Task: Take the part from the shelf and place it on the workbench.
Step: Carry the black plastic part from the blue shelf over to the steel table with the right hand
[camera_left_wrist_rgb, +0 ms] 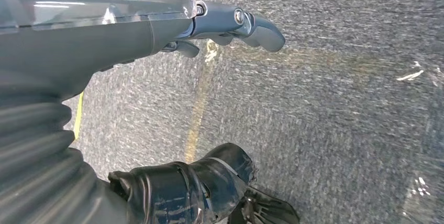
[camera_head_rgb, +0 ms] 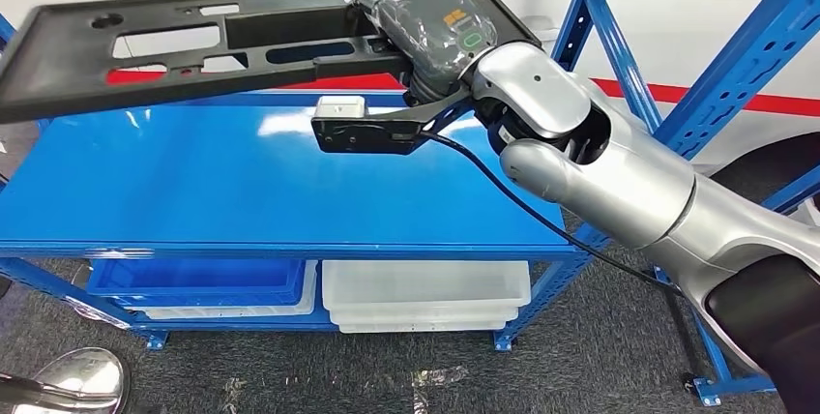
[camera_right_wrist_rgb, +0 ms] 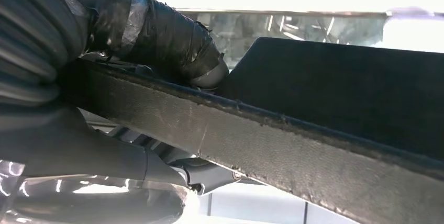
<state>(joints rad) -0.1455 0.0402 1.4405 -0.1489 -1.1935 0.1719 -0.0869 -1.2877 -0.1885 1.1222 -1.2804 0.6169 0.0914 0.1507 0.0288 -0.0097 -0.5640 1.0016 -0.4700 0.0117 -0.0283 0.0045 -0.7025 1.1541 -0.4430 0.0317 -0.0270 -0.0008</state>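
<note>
The part (camera_head_rgb: 184, 42) is a long flat black plastic panel with several cutouts. My right hand (camera_head_rgb: 435, 22) grips its right end and holds it, slightly tilted, in the air above the back of the blue workbench (camera_head_rgb: 193, 182). In the right wrist view the taped thumb (camera_right_wrist_rgb: 173, 41) presses on top of the part's thick edge (camera_right_wrist_rgb: 293, 145), with the fingers under it. My left hand (camera_left_wrist_rgb: 131, 46) hangs over the grey carpet, its fingers apart and nothing in it.
Blue shelf uprights (camera_head_rgb: 735, 75) rise at the right, close to my right arm. Under the workbench lie a blue bin (camera_head_rgb: 193, 279) and stacked white bins (camera_head_rgb: 425, 288). A white surface with a red stripe (camera_head_rgb: 774, 103) stands behind. A chrome round object (camera_head_rgb: 77, 380) sits on the floor at the lower left.
</note>
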